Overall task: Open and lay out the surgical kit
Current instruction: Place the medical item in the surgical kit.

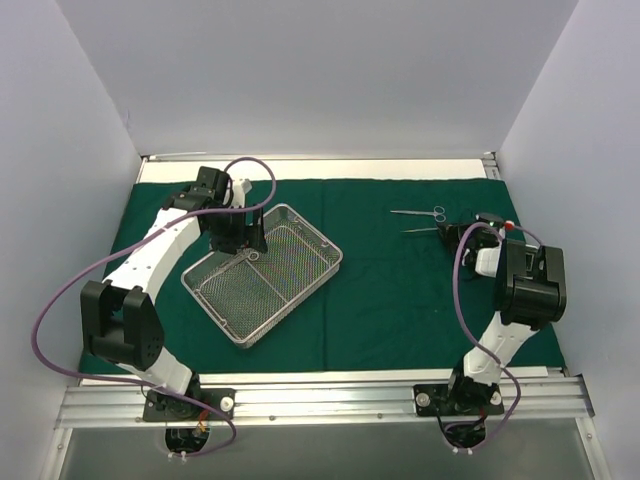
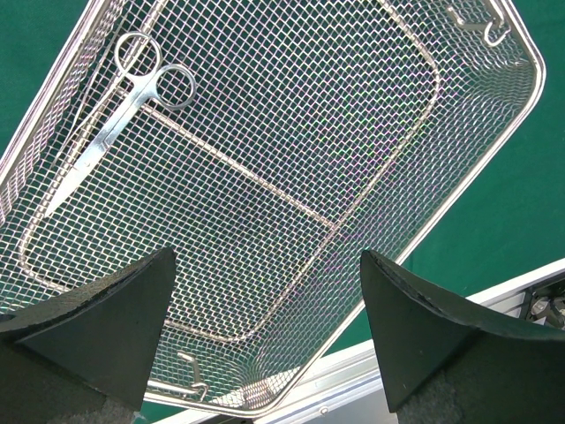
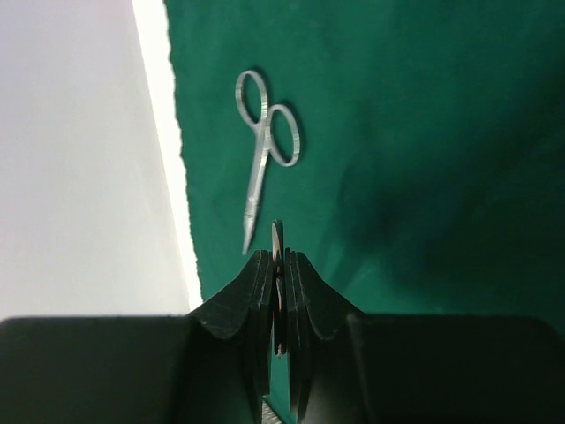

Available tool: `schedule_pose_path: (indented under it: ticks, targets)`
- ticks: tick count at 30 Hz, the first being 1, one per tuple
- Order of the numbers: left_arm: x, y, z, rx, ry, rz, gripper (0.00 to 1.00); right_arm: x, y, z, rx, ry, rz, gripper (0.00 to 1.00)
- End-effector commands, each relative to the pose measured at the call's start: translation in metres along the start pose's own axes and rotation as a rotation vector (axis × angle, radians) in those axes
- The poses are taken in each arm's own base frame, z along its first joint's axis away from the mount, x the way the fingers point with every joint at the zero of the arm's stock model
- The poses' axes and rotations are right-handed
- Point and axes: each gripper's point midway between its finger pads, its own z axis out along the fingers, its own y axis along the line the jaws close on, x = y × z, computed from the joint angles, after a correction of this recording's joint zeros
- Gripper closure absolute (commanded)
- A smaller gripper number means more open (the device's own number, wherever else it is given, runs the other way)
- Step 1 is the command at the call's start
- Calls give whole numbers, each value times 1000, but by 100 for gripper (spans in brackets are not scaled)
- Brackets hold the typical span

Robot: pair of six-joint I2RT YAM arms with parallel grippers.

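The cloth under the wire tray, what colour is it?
The cloth is plain dark green; the top external view shows it best.

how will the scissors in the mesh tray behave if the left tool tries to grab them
Probably stiff and light: the scissors are slim shiny metal. They lie flat on the mesh tray, so the open left tool may slip off them, and a tip could snag in the wire.

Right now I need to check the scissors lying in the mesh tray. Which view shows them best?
The left wrist view: the scissors lie whole in the mesh tray, rings and blades clear. The top external view shows only a small glint by the left gripper. The right wrist view misses them.
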Motion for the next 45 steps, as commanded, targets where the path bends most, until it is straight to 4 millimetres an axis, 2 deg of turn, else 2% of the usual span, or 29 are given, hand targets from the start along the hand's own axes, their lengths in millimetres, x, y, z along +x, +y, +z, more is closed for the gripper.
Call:
schedule_pose_path:
  ticks: [1, 7, 23, 32, 36, 43, 45]
  targets:
    - [-14, -5, -4, 30, -37, 22, 6, -6, -5, 6, 17, -17, -33, 100]
    - [-14, -4, -3, 29, -30, 19, 6, -4, -15, 12, 23, -7, -17, 100]
    - [-13, -1, 2, 30, -20, -1, 6, -11, -25, 23, 26, -20, 56, 98]
    - [-14, -1, 5, 31, -9, -4, 6, -7, -31, 24, 42, -6, 74, 81]
    - [-14, -1, 6, 32, -9, -4, 6, -7, -32, 20, 64, -5, 67, 66]
    - [-14, 0, 7, 29, -5, -8, 6, -6, -41, 8, 175, -11, 25, 53]
    - [-14, 1, 6, 26, -9, -9, 6, -12, -37, 7, 188, -31, 7, 48]
